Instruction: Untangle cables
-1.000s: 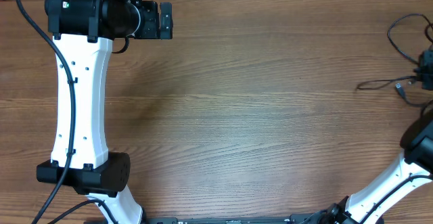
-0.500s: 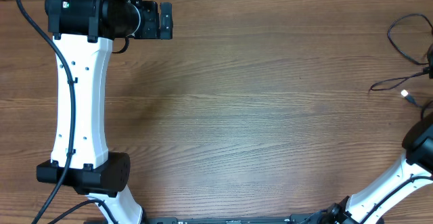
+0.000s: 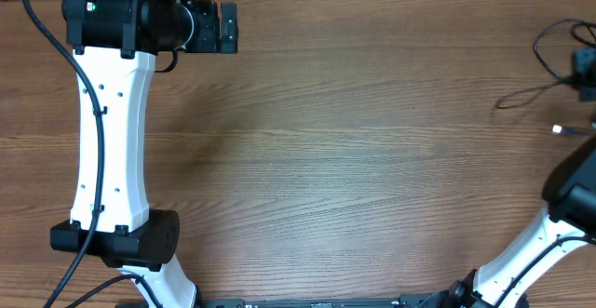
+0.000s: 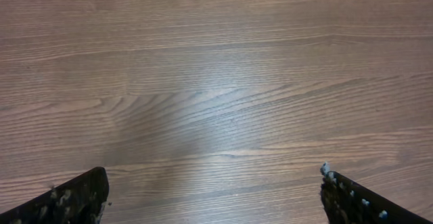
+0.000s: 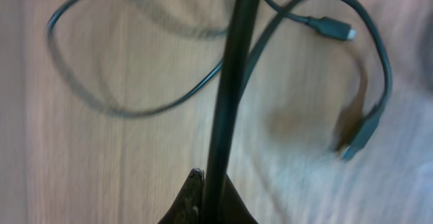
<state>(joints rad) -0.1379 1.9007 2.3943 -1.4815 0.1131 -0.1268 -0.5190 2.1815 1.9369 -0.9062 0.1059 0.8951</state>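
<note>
Thin black cables [image 3: 551,59] lie tangled at the table's far right edge, with a loose plug end [image 3: 557,129] below them. My right gripper [image 3: 584,71] is at that edge over the cables. In the right wrist view it [image 5: 211,191] is shut on one black cable [image 5: 232,82] that runs straight up from the closed fingertips, taut. Behind it lie a loop [image 5: 101,61] and two plug ends [image 5: 331,28] [image 5: 358,136] on the wood. My left gripper [image 3: 222,27] hangs at the far left over bare wood; in its wrist view it [image 4: 213,197] is wide open and empty.
The left arm's white link [image 3: 110,122] runs down the left side to its base [image 3: 116,238]. The right arm's base [image 3: 521,266] sits at the bottom right. The brown wooden tabletop [image 3: 354,150] spans the view.
My right gripper has moved up toward the far edge with the cable in it, and the cable's trailing end and plug have shifted. The left arm has not moved.
</note>
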